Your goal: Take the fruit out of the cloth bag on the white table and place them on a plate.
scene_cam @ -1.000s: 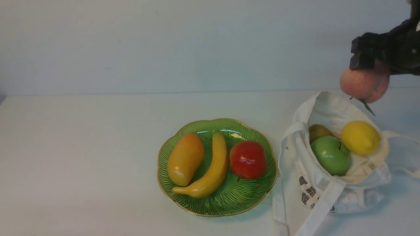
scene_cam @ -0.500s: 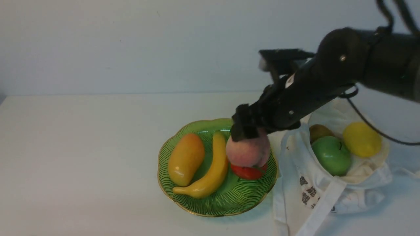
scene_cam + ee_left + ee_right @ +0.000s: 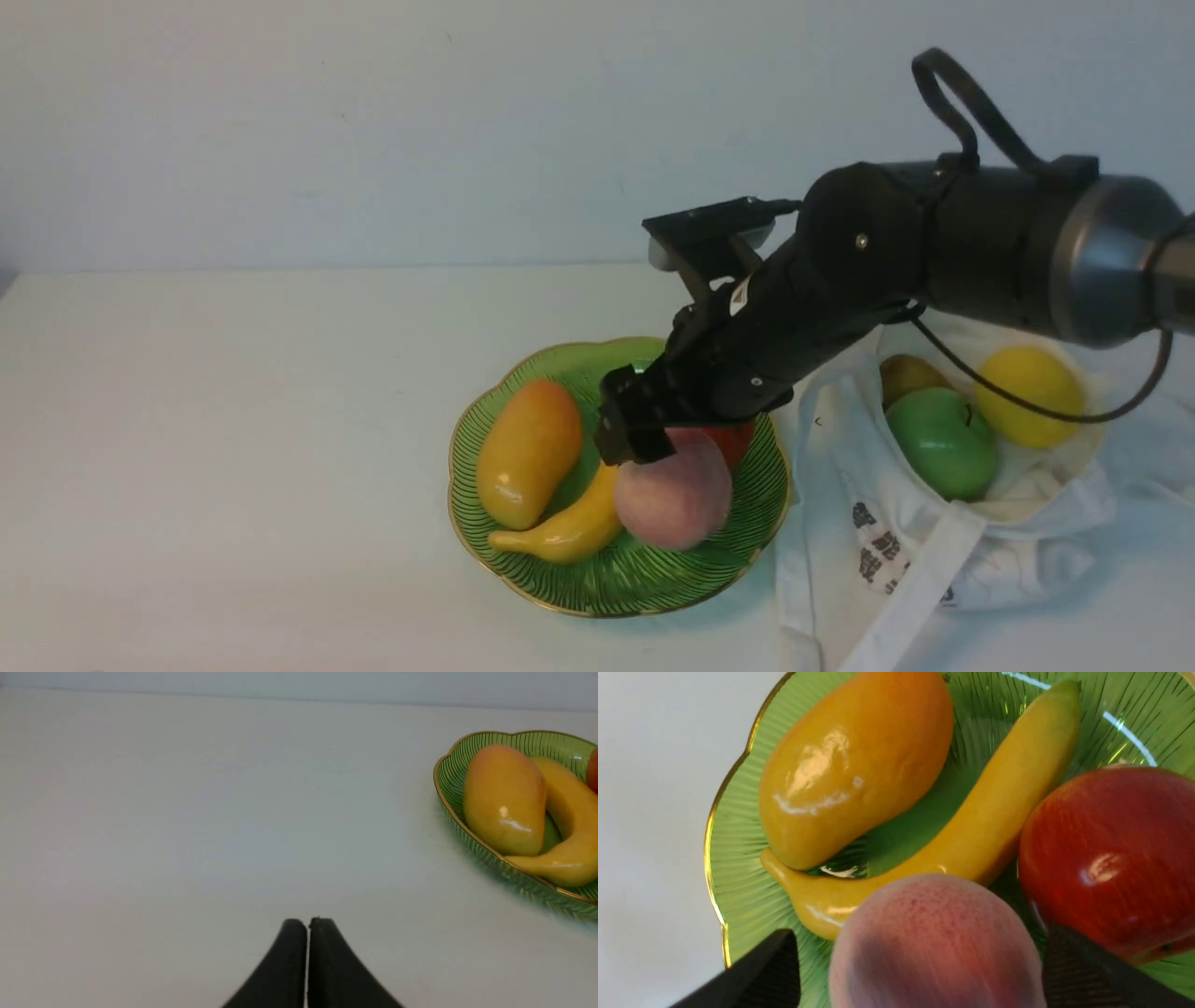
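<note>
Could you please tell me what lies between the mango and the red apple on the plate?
The banana lies between the mango and the red apple on the plate, clearest in the right wrist view.

Red apple (image 3: 735, 441) mostly hidden behind right arm (image 3: 840, 280) & peach (image 3: 672, 499). Banana (image 3: 560, 532): far half covered too. Olive-brown fruit (image 3: 906, 373) sits half behind green apple (image 3: 941, 455). Cloth bag (image 3: 831, 439) cut off at near edge; its print (image 3: 878, 551) too blurry to read. Right wrist view: peach blurred, cropped.
</note>
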Robot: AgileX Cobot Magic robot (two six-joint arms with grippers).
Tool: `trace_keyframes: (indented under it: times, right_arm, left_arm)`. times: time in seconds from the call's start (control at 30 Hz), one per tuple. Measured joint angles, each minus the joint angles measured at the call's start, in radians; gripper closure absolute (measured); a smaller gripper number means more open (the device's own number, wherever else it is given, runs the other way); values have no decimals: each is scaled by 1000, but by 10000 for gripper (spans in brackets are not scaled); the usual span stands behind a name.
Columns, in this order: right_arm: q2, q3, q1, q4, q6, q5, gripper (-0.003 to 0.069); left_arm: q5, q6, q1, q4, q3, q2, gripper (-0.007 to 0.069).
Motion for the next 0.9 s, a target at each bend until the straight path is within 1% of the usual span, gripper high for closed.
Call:
trace_keyframes:
  times: [0.03, 0.1, 0.17, 0.23, 0.27, 0.3, 0.37, 0.4, 0.43, 0.47, 0.5, 0.53, 0.67, 0.7, 0.73, 0.77, 0.87, 0.9]
  right_arm:
    - [-2, -15, 0, -10, -3, 30, -24]
    - [-8, -48, 0, -21, -5, 78, -30]
    - [-14, -115, 0, -41, -7, 161, -31]
    - [-16, -157, 0, -55, -8, 223, -25]
    - [-20, -218, 0, -71, -9, 291, -4]
    - [-20, -218, 0, -74, -9, 301, 0]
    - [-23, -330, 0, -114, -10, 415, 88]
    - [-24, -338, 0, -118, -10, 419, 88]
    - [-26, -386, 0, -152, -8, 440, 162]
    - [-31, -406, 0, -182, -1, 444, 205]
    - [-46, -428, 0, -220, 10, 447, 273]
    - [-65, -434, -1, -254, 26, 451, 347]
    - [-163, -435, -11, -334, 86, 466, 582]
    - [-192, -429, -14, -350, 98, 466, 614]
    - [-199, -427, -15, -350, 98, 466, 620]
    - [-275, -397, -20, -377, 120, 466, 654]
    - [-388, -332, -23, -393, 134, 467, 669]
    - [-481, -269, -23, -399, 141, 470, 671]
  left_arm:
    - [0, 0, 0, 0, 0, 0, 632]
    - [0, 0, 0, 0, 0, 0, 632]
    - [0, 0, 0, 0, 0, 0, 632]
    - [0, 0, 0, 0, 0, 0, 632]
    - [0, 0, 0, 0, 0, 0, 632]
    - [0, 0, 0, 0, 0, 0, 632]
    - [0, 0, 0, 0, 0, 0, 632]
    - [0, 0, 0, 0, 0, 0, 632]
    - [0, 0, 0, 0, 0, 0, 632]
    - [0, 0, 0, 0, 0, 0, 632]
    - [0, 0, 0, 0, 0, 0, 632]
    - [0, 0, 0, 0, 0, 0, 632]
    - [0, 0, 0, 0, 0, 0, 632]
    - [0, 0, 0, 0, 0, 0, 632]
    - [0, 0, 0, 0, 0, 0, 632]
    - [0, 0, 0, 0, 0, 0, 632]
    - [0, 0, 0, 0, 0, 0, 632]
    - [0, 0, 0, 0, 0, 0, 632]
